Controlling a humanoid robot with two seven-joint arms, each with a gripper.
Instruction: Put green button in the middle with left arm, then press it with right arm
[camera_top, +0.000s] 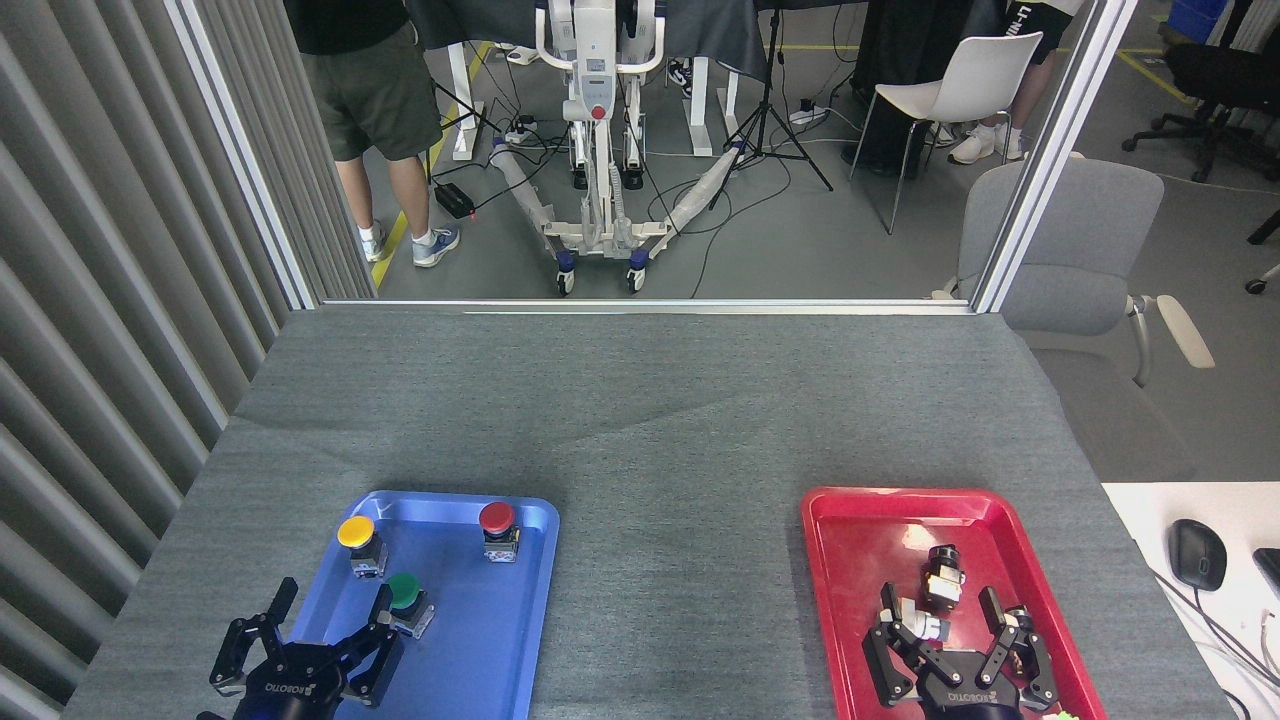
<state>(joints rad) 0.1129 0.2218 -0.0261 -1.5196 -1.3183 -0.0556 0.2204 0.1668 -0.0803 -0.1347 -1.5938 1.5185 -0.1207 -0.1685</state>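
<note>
**Still at the pick: green button not yet in our grip**

Here our left gripper (325, 625) sits low over the near end of the blue tray (500, 650), fingers spread wide and holding nothing. One finger (383, 601) stands right beside the green button (404, 592), which rests upright in the tray, just nearer than the yellow button (356, 533) and well apart from the red button (496, 518). We judge the first step is in hand. Next we must close around the button's base, lift it and carry it right to the bare cloth (680, 600) between the trays. Our right gripper (945, 625) hovers spread and empty over the red tray (860, 520).
</note>
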